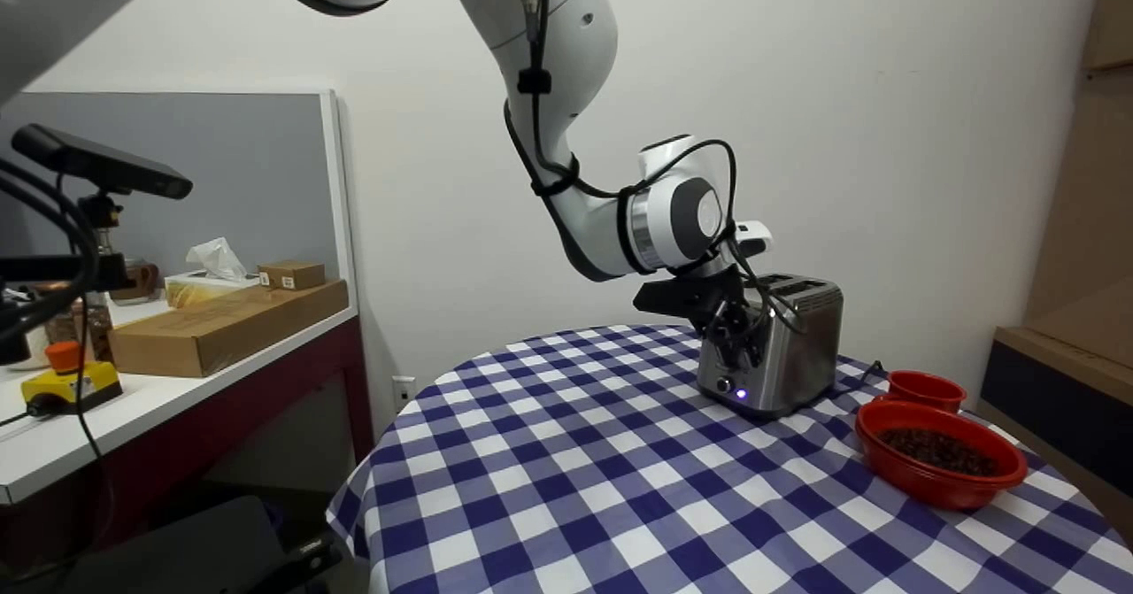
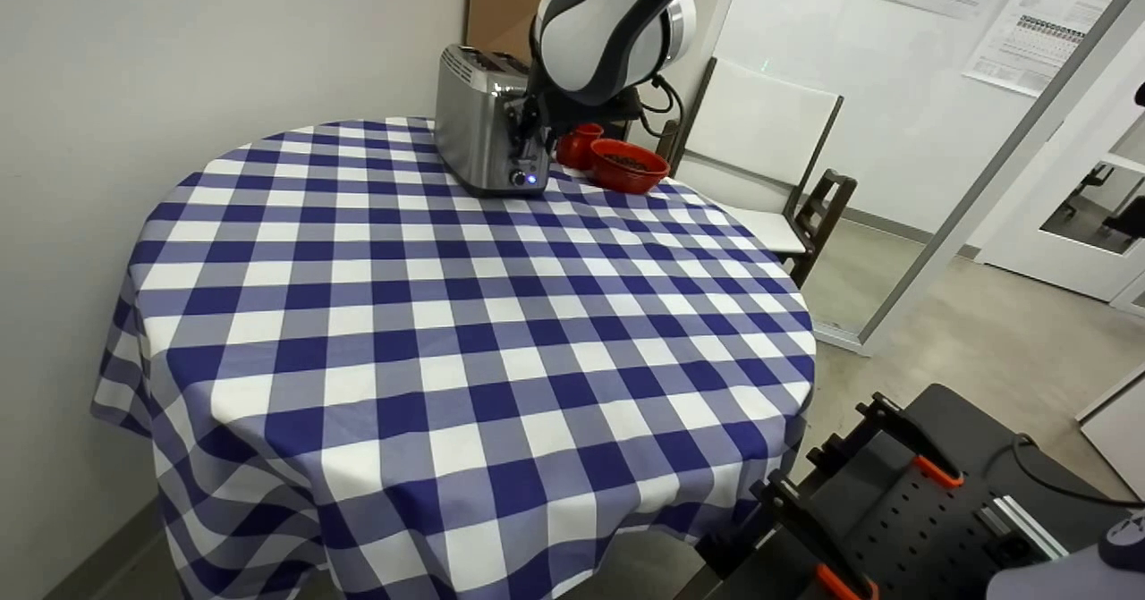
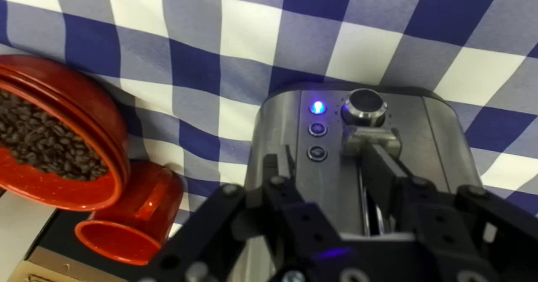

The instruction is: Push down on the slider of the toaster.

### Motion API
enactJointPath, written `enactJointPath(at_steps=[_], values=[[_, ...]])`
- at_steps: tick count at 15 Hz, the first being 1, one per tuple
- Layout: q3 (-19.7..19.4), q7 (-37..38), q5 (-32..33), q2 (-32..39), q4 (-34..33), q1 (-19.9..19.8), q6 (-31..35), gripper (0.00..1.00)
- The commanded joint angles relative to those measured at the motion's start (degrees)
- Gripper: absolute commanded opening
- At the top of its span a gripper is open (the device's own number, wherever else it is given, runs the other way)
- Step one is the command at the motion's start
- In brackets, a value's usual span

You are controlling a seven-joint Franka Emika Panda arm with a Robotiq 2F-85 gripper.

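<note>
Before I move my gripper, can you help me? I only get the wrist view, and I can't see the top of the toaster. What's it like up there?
Observer: In both exterior views, the top of the toaster has two long slots. It's too dark to tell what's inside them.

Operator: Ooh, okay! And what's out past the red bowl? My picture stops there.

Observer: In an exterior view, a chair with a white back stands behind the bowl, beyond the edge of the table.
</note>
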State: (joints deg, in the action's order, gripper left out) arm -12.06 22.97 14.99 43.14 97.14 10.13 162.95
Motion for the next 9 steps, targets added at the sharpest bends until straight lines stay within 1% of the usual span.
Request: enactJointPath(at_steps=[1,2,4,6,7,9], values=[[0.01,-3.47,-2.58,-3.56,3.47,-0.81,1.35,0.78],[0.13,-3.84,-2.73,-4.7,4.49,-0.91,1.33,0.87],[0.68,-4.72,-3.29,-8.41,7.42,-1.37,0.62,0.98],[1.69,-5.25,-4.91,-13.05,10.61,-2.07,-2.43,1.0],[1.73,-4.9,-5.68,-15.69,12.31,-2.03,-5.15,1.0],[0.24,-2.26,-5.32,-20.22,14.73,-0.91,-12.35,1.0]])
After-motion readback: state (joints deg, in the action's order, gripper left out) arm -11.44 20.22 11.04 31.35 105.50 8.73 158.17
